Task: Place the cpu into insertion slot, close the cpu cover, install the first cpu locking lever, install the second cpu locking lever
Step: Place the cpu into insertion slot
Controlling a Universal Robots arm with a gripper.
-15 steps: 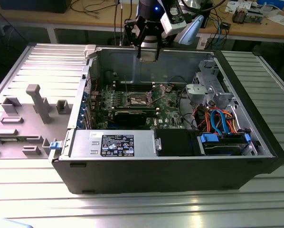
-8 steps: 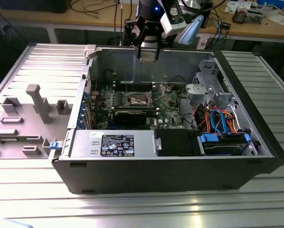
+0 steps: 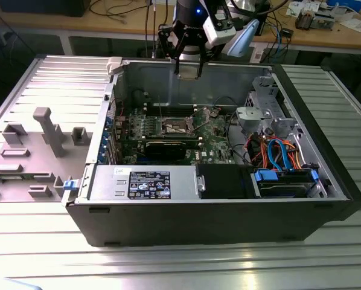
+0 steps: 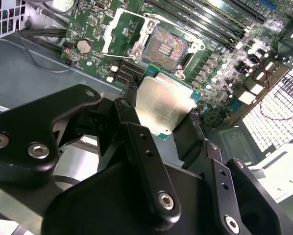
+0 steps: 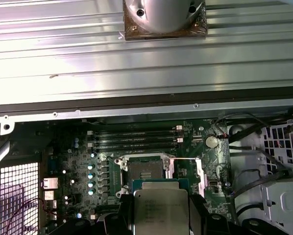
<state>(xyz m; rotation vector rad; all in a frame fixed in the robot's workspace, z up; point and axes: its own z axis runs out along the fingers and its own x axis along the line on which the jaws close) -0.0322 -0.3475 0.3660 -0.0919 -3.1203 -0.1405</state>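
My gripper (image 3: 188,67) hangs above the far wall of the open computer case, shut on the cpu (image 3: 189,70). In both wrist views the cpu (image 4: 163,105) (image 5: 160,210) is a square chip with a dull silver top, clamped by its edges between the black fingers (image 4: 132,120). Below it on the green board lies the insertion slot (image 4: 166,49) (image 5: 145,169) (image 3: 176,125), its contact field uncovered. The cpu cover (image 4: 124,32) (image 5: 188,171) is swung open beside the slot. The chip is well above the socket and apart from it.
Long memory slots (image 5: 136,139) run beside the socket, and a black expansion card (image 3: 168,147) lies on its near side. A labelled power supply (image 3: 147,183) and a drive bay with blue and orange cables (image 3: 277,154) fill the case front. A grey fixture (image 3: 47,130) stands on the exterior view's left.
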